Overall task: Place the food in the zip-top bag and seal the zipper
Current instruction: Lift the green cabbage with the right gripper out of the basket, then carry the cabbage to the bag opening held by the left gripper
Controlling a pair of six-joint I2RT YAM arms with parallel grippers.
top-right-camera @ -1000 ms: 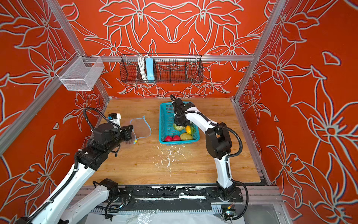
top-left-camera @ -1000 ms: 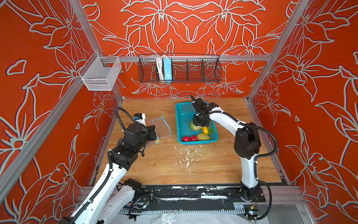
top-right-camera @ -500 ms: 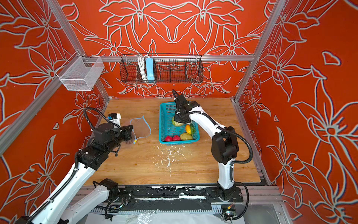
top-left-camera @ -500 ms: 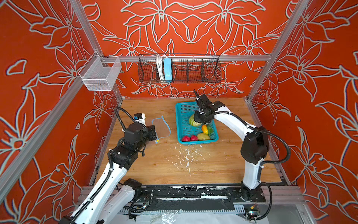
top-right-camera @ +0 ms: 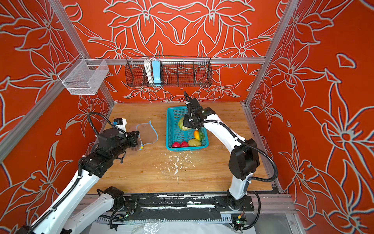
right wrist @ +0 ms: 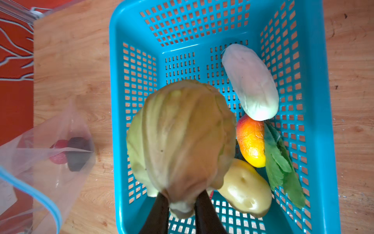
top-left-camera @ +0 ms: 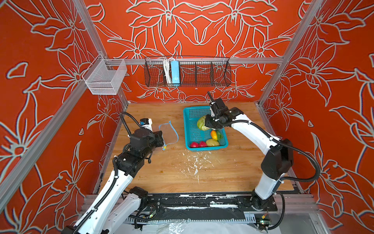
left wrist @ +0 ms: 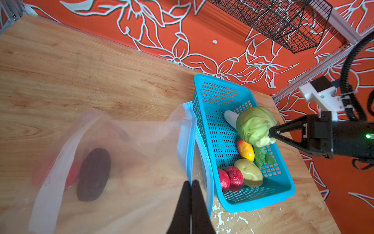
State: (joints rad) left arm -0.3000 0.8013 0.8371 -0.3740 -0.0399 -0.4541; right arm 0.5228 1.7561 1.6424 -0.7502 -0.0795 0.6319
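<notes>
Cabbage coming up out of the basket, bag mouth held ready.

My left gripper (left wrist: 191, 183) is pinched tight on the lip of the clear floppy plastic zip-top bag (left wrist: 121, 141), just left of the teal perforated plastic basket (left wrist: 220, 93). That keeps the thin light-blue zipper (left wrist: 187, 141) edge lifted and the mouth gaping; a dark toy avocado (left wrist: 94, 174) lies inside. Over the basket, my right gripper (right wrist: 181, 200) clamps the round green toy cabbage (right wrist: 182, 131) by its stalk end. A second ago it sat lower in the basket; the bag hasn't shifted.
</notes>
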